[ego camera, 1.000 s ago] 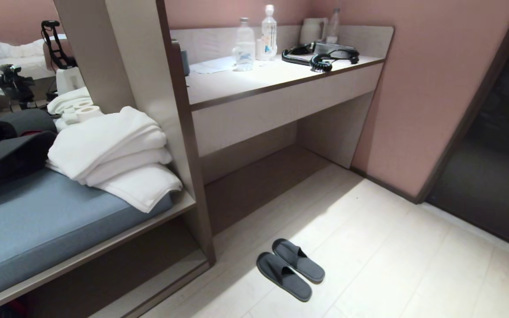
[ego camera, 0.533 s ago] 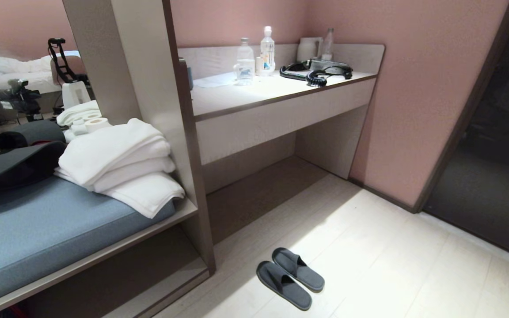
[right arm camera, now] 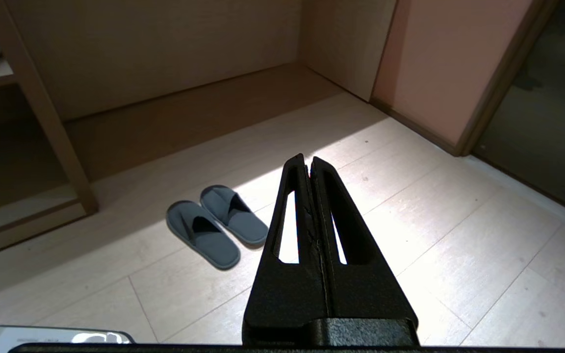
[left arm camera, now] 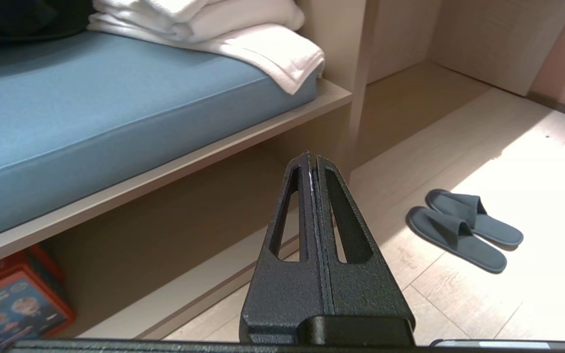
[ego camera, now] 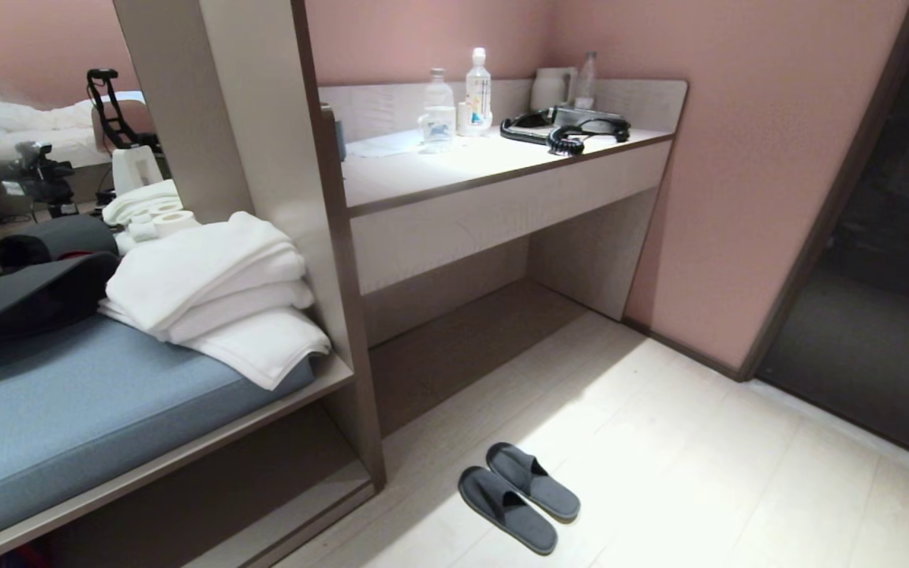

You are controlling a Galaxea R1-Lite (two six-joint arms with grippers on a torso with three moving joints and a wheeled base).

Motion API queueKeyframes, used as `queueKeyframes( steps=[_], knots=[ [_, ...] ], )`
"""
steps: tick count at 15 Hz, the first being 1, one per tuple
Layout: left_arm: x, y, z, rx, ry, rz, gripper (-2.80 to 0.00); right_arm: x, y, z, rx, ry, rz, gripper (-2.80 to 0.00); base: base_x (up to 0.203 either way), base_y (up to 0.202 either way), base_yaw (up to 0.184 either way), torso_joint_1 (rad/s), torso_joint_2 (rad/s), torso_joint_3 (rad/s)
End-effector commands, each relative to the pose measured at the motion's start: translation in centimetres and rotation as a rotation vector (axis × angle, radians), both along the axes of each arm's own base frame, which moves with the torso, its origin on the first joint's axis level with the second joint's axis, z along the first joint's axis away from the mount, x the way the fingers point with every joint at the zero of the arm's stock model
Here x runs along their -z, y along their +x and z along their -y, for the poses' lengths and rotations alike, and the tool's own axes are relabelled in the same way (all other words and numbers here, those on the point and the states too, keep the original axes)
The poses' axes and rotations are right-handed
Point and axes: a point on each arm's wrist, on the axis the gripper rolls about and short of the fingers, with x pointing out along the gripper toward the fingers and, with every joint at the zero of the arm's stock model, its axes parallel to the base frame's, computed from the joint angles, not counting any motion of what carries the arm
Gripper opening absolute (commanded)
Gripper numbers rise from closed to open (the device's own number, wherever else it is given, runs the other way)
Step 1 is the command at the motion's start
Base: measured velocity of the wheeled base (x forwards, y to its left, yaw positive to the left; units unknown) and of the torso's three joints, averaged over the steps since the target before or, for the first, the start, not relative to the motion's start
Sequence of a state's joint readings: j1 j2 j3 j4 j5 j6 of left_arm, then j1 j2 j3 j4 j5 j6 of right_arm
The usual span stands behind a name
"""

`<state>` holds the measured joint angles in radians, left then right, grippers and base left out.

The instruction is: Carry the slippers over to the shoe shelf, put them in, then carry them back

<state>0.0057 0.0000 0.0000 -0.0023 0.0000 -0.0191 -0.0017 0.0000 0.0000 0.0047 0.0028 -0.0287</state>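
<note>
Slippers (ego camera: 518, 496) lay side by side on the pale floor, untouched, well ahead of and below both grippers, so the task seemed barely begun. The left gripper (left arm camera: 312, 159) and right gripper (right arm camera: 307, 162) each hung with jaws pressed together, holding nothing. Next, one gripper would probably need to open and descend onto the pair before carrying it into the shoe shelf (ego camera: 297, 505) just beside them.

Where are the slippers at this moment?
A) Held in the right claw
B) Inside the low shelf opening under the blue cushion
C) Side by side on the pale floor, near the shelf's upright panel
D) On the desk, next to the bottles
C: the slippers lie side by side on the pale floor, out in front of the upright panel, and both claws are shut and hold nothing.
</note>
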Motion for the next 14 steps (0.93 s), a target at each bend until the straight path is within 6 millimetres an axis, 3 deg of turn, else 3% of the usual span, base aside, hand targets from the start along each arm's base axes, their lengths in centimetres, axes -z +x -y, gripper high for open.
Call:
queueKeyframes(
  steps=[1, 4, 14],
  knots=[
    [-0.01, 0.0, 0.0, 0.0, -0.001, 0.001, -2.8, 0.0, 0.01, 0.0, 0.0, -0.002, -0.002, -2.8, 0.0, 0.0, 0.0, 0.0, 0.0, 0.0],
    [-0.01, 0.01, 0.0, 0.0, -0.001, -0.001, -2.8, 0.01, 0.01, 0.0, 0.001, -0.002, -0.003, -2.8, 0.003, -0.004, 0.026, 0.001, 0.0, 0.0],
    [-0.01, 0.01, 0.0, 0.0, -0.001, -0.001, -2.8, 0.0, 0.01, 0.0, 0.0, 0.0, -0.001, -2.8, 0.001, -0.009, 0.177, 0.003, 0.0, 0.002]
  ],
)
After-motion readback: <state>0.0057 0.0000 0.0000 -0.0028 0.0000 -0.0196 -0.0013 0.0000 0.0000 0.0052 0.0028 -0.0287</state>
